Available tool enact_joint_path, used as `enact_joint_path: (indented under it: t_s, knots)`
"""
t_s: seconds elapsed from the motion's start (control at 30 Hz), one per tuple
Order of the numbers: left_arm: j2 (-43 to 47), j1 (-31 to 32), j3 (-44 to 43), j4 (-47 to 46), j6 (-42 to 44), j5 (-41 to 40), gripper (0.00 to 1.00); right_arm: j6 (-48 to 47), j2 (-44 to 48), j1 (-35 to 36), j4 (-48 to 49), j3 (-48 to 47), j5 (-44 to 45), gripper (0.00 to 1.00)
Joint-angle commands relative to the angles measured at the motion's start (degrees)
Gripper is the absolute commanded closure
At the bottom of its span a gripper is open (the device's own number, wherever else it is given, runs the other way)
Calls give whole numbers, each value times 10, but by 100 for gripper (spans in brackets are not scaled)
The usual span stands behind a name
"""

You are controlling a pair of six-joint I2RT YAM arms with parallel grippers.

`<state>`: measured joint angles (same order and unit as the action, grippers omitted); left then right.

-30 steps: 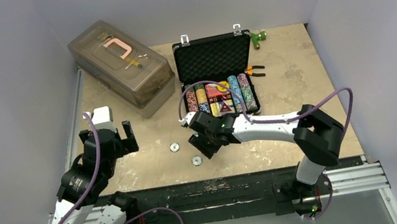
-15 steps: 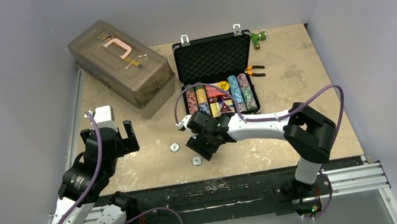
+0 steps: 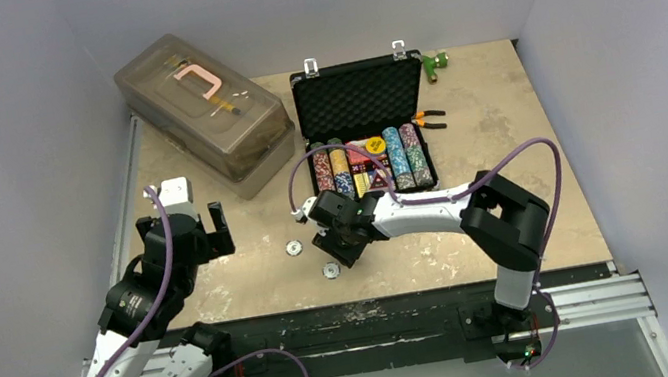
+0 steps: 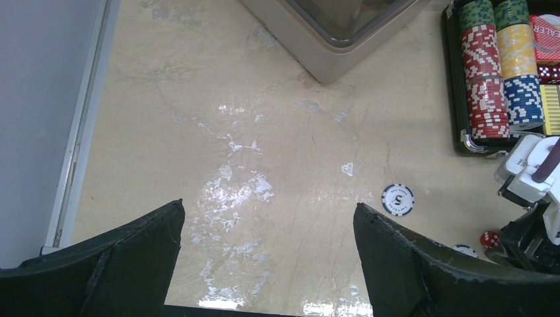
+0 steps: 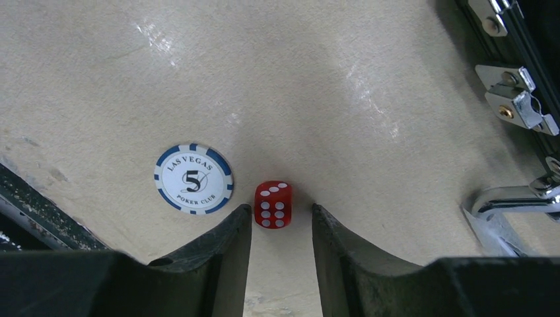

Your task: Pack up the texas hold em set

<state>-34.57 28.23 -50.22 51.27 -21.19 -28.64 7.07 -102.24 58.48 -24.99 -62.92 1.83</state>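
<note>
Right gripper (image 5: 281, 212): fingers narrowly apart, straddling red die (image 5: 273, 204) on table (image 5: 330, 79), not clamped. Blue-white chip (image 5: 194, 178) just beside die. Open briefcase (image 3: 358, 99) near, chip rows (image 3: 403, 157) inside. Left gripper (image 4: 269, 206): fingers spread wide, well apart.

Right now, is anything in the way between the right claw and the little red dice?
No, nothing visible. The red die sits right at the mouth of the right gripper, whose fingers are apart. The Las Vegas 5 chip lies beside the die, not between them.
</note>
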Motion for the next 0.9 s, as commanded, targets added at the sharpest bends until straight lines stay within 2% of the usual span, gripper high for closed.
enact_joint_path:
  t_s: [0.0,0.13,0.27,0.4,0.43,0.5,0.7,0.87]
  knots:
    - [-2,-2,-1,-22,12,7,5,9,-9,5,17,-29,5,65]
    - [0,-2,-1,-22,12,7,5,16,-9,8,24,-31,4,69]
    - [1,-2,-1,-22,13,8,5,21,-4,8,28,-32,12,78]
    - [1,-3,-1,-22,13,8,5,45,20,6,33,-30,48,99]
    - [1,-2,-1,-22,13,9,5,50,30,3,34,-31,67,100]
    - [2,-2,-1,-23,13,9,5,65,51,-11,35,-35,100,100]
    - [6,-2,-1,-22,13,11,5,130,93,-128,23,-66,170,100]
    - [10,-2,-1,-23,13,12,5,134,41,-181,3,-132,197,100]
